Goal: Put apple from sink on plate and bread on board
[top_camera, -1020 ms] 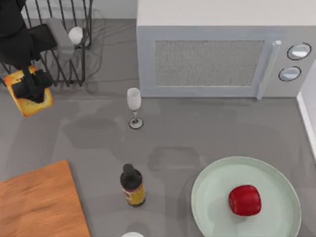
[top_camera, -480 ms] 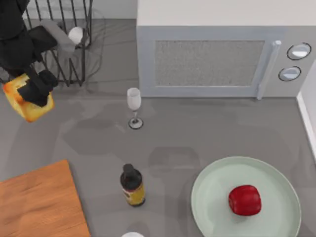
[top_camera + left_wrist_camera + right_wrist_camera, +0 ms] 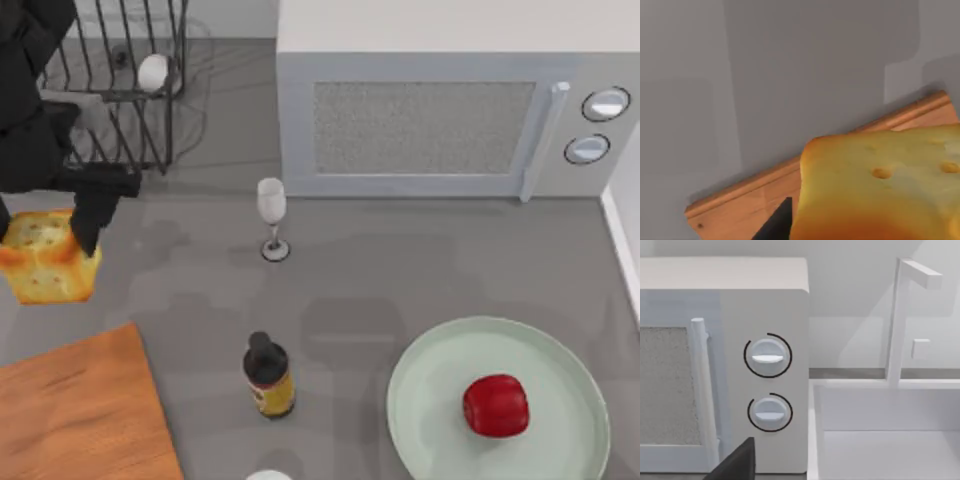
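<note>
Bread [image 3: 42, 258] is being held by the closed left gripper [image 3: 45, 240], far-left of board [image 3: 80, 415]; judged light, crumbly, needing gentle side-clamping.

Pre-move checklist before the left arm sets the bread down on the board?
1. Bread held by left gripper: ok, fingers clamp it in the top view.
2. Bread over the board: not ok, it hangs above bare counter, beyond the board's far edge.
3. Board surface free: ok in the top view.
4. Obstacles on the path: ok, bottle and wine glass stand off to the right.
5. Apple on plate: ok.
6. Right gripper out of the way: ok, it sits by the microwave and sink.
</note>
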You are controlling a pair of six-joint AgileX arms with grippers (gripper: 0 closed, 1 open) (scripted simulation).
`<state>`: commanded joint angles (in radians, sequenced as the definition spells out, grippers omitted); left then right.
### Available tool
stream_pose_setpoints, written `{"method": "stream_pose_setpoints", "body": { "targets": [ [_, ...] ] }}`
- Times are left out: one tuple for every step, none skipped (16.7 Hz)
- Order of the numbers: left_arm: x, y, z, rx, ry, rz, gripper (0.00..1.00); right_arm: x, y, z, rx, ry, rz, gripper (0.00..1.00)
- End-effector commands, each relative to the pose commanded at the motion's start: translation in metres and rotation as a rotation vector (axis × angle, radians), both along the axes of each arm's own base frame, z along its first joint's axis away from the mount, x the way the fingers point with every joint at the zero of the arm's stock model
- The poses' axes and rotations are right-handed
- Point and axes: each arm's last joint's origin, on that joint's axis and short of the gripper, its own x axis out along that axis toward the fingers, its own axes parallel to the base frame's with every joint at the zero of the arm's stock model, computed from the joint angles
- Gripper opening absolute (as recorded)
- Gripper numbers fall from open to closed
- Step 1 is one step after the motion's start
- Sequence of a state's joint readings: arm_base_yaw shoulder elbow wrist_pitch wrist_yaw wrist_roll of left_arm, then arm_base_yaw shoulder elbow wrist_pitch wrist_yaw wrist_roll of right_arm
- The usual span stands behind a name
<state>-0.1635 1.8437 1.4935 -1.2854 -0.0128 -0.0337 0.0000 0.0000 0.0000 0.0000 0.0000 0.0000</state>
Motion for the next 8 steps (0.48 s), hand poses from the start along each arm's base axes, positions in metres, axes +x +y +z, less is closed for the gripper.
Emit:
{"method": "stream_pose_setpoints", "body": {
  "targets": [
    [-0.009,0.0,-0.002,0.014,0.013,0.127,0.0,0.0,0.0,0.0,0.0,0.0,0.0,1.0],
    [-0.018,0.0,-0.004,0.03,0.025,0.257,0.0,0.0,0.0,0.0,0.0,0.0,0.0,1.0],
    [-0.027,0.0,-0.006,0.049,0.035,0.389,0.0,0.0,0.0,0.0,0.0,0.0,0.0,1.0],
    [-0.036,0.001,-0.008,0.069,0.043,0.521,0.0,0.0,0.0,0.0,0.0,0.0,0.0,1.0],
    [-0.046,0.001,-0.009,0.089,0.048,0.65,0.0,0.0,0.0,0.0,0.0,0.0,0.0,1.0],
    [-0.055,0.002,-0.011,0.109,0.049,0.773,0.0,0.0,0.0,0.0,0.0,0.0,0.0,1.0],
    [-0.065,0.002,-0.012,0.127,0.046,0.89,0.0,0.0,0.0,0.0,0.0,0.0,0.0,1.0],
    [-0.074,0.003,-0.013,0.141,0.04,0.998,0.0,0.0,0.0,0.0,0.0,0.0,0.0,1.0]
  ]
}}
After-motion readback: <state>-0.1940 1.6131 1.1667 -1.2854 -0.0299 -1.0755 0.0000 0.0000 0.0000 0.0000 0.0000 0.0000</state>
